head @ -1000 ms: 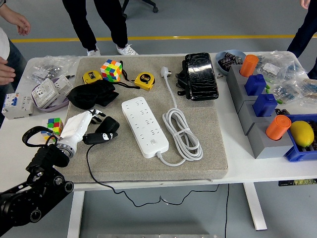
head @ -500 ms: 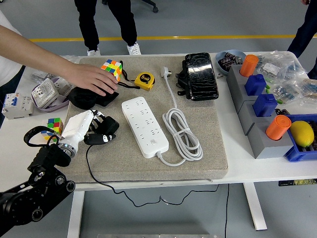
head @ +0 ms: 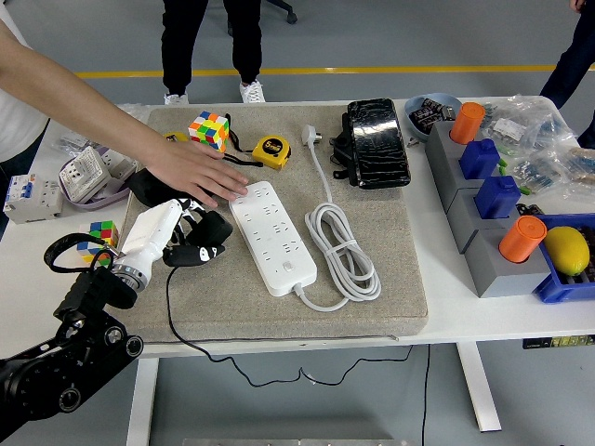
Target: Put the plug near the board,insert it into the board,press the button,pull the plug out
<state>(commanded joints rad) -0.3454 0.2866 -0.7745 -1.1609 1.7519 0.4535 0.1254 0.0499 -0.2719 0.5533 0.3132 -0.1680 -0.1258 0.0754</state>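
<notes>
A white power strip (head: 271, 234) lies diagonally on the grey mat (head: 390, 279), with its own white cable (head: 342, 251) coiled to its right. My left hand (head: 182, 229), white with dark fingers, is curled around a black plug (head: 206, 232) just left of the strip. The plug's thin black cord (head: 177, 321) trails toward the table's front edge. A person's hand (head: 198, 172) reaches in from the upper left and rests flat on the strip's far left corner. My right arm is out of sight.
A Rubik's cube (head: 209, 130), a yellow tape measure (head: 270, 151) and a black pouch (head: 376, 144) sit at the mat's far side. Grey and blue blocks with orange caps (head: 493, 200) and a lemon (head: 567, 249) stand at right. Sockets (head: 88, 174) lie at left.
The person's hand has moved from the Rubik's cube down onto the strip's corner. My left hand with the plug has shifted slightly right, closer to the strip.
</notes>
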